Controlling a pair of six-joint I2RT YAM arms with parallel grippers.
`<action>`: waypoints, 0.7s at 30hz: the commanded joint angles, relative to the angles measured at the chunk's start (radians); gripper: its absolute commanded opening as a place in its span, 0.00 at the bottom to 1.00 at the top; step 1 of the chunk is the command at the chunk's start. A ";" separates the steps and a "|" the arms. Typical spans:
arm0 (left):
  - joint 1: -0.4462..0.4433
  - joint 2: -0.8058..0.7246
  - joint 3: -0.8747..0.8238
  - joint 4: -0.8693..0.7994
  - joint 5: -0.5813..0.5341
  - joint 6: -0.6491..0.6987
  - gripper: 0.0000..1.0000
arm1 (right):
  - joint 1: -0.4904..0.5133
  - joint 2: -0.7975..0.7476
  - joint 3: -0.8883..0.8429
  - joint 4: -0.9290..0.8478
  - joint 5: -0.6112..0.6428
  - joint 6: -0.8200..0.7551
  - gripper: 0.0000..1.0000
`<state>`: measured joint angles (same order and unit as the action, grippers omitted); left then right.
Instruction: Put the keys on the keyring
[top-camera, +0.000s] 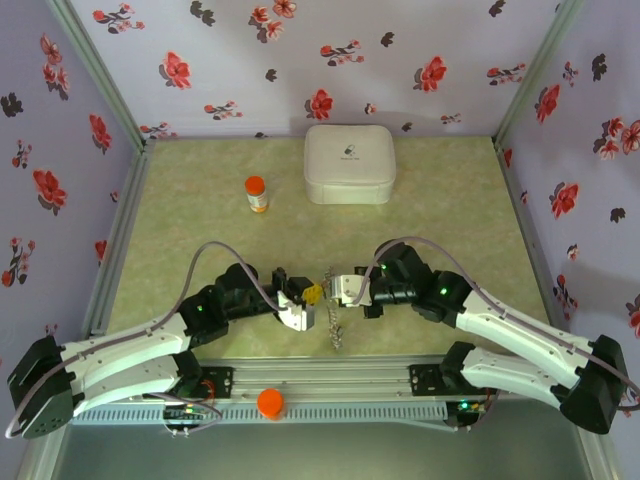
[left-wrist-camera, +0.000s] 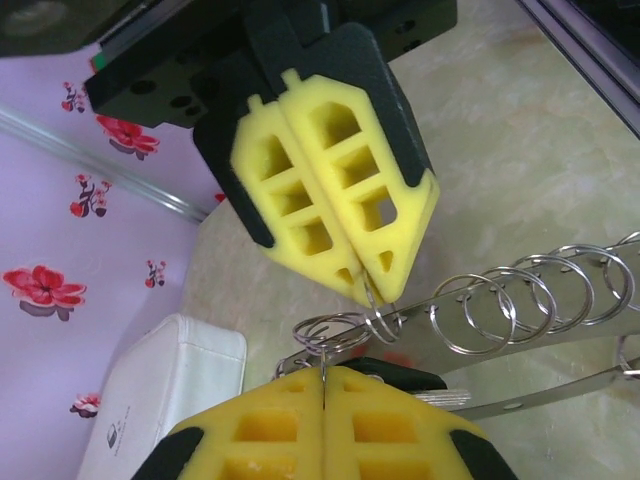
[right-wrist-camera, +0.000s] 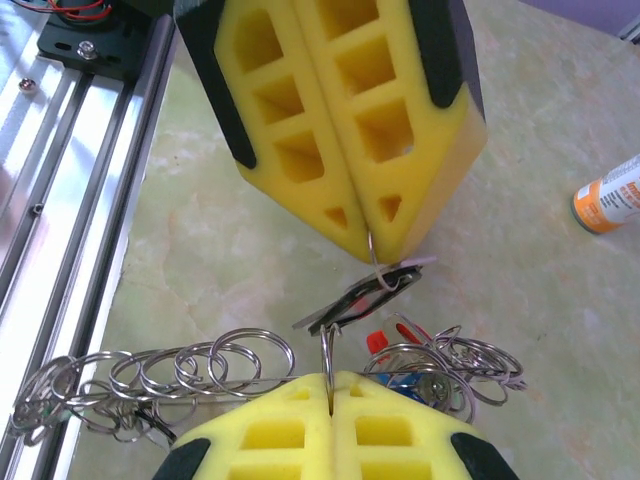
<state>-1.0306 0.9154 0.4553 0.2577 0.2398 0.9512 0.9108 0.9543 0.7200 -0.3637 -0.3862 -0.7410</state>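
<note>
Between both clamped jaws hangs the keyring (left-wrist-camera: 335, 330).

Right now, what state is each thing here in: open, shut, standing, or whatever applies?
Left tool: shut on the small ring of the keys.
Right tool: shut on one ring of the ring chain.
Bottle: upright, orange cap on.
White case: closed.

No legible text; illegible marks on white case (top-camera: 349, 165) and bottle (top-camera: 257, 194)
</note>
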 joint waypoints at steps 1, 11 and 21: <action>-0.009 0.015 0.026 0.001 0.019 0.060 0.00 | 0.008 0.003 0.049 0.048 -0.044 -0.003 0.00; -0.020 0.038 0.034 0.019 0.021 0.064 0.00 | 0.011 0.019 0.058 0.048 -0.033 -0.005 0.00; -0.025 0.033 0.008 0.083 0.003 0.055 0.00 | 0.015 0.034 0.061 0.044 -0.003 -0.006 0.00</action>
<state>-1.0439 0.9520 0.4595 0.2920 0.2436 0.9985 0.9173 0.9882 0.7357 -0.3634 -0.3946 -0.7410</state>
